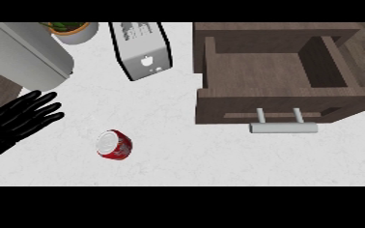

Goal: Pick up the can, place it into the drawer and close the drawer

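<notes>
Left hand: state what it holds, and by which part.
Nothing. The left hand is open at the view's left edge, fingers straight, apart from the red can on the counter. The right hand is not in view.

**Wood, metal and stone on a kitchen table**

A pale, faintly mottled stone-like table (185,149) with a matt finish carries a red can (115,145) whose silvery metal top catches light. The open drawer (274,72) shows dark, grained wood with a dull surface, fronted by a smooth brushed-metal handle (283,127). A toaster (143,48) wears satin grey metal edged in black. The left hand (25,116) looks glossy black, like plastic.
</notes>
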`<control>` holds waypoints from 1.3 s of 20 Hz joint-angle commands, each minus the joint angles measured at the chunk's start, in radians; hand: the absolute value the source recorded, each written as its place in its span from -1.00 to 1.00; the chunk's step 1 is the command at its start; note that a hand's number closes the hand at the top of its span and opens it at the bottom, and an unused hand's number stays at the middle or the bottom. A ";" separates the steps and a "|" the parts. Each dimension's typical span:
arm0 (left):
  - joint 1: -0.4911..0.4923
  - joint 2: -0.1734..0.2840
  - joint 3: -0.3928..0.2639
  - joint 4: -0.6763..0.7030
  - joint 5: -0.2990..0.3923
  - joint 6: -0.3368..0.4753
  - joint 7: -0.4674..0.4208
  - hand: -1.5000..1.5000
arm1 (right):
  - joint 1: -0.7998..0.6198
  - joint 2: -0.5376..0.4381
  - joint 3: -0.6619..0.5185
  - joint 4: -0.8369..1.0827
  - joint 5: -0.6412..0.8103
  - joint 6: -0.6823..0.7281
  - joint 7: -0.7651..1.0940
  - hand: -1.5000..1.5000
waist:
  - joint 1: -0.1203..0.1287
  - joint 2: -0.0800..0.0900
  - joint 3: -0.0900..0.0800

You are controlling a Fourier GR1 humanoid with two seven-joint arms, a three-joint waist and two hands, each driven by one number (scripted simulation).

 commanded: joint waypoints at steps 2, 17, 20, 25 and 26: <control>-0.061 -0.074 -0.028 0.030 -0.047 0.047 0.053 -1.00 | 0.009 0.039 -0.014 0.049 0.033 0.058 -0.059 -1.00 | 0.002 0.000 0.000; -0.084 -0.353 -0.056 0.195 -0.532 -0.040 -0.102 -1.00 | 0.044 0.035 -0.165 -0.008 -0.092 0.172 0.015 -1.00 | 0.000 0.000 0.000; -0.064 -0.341 -0.003 0.245 -0.556 -0.084 -0.151 -1.00 | -0.011 0.023 -0.175 0.003 -0.070 0.138 0.054 -1.00 | 0.005 0.001 -0.001; -0.079 -0.384 0.042 0.418 -0.777 -0.143 -0.379 -1.00 | 0.043 0.063 -0.202 -0.025 -0.087 0.190 0.039 -1.00 | 0.001 0.001 -0.001; -0.075 -0.410 0.028 0.441 -0.849 -0.128 -0.424 -1.00 | 0.017 0.030 -0.205 -0.019 -0.130 0.176 0.098 -1.00 | 0.001 0.001 -0.001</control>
